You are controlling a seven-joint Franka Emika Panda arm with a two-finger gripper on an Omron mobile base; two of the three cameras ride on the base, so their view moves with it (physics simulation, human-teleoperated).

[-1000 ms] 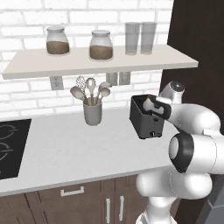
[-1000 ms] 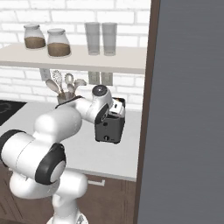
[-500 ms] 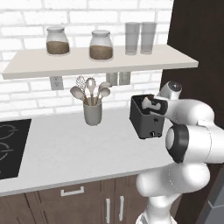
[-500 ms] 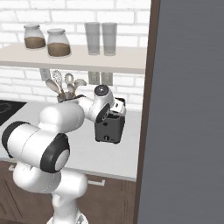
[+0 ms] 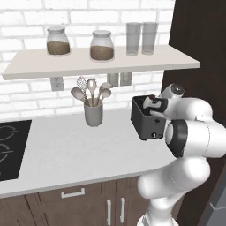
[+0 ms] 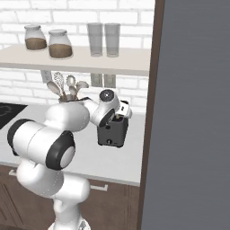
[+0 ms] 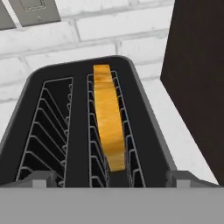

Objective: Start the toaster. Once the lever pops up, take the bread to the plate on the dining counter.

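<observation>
White counter [image 5: 79,150]: hand [image 7: 109,177] has edged closer over toaster [image 5: 145,119]; open above bread [image 7: 107,118].

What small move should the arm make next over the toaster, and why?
Probably lower the gripper straight down around the bread. In the hand view the slice stands edge-up in one slot of the toaster, centred between the two fingertips, which are spread apart above the rim, so no sideways correction looks needed.
</observation>
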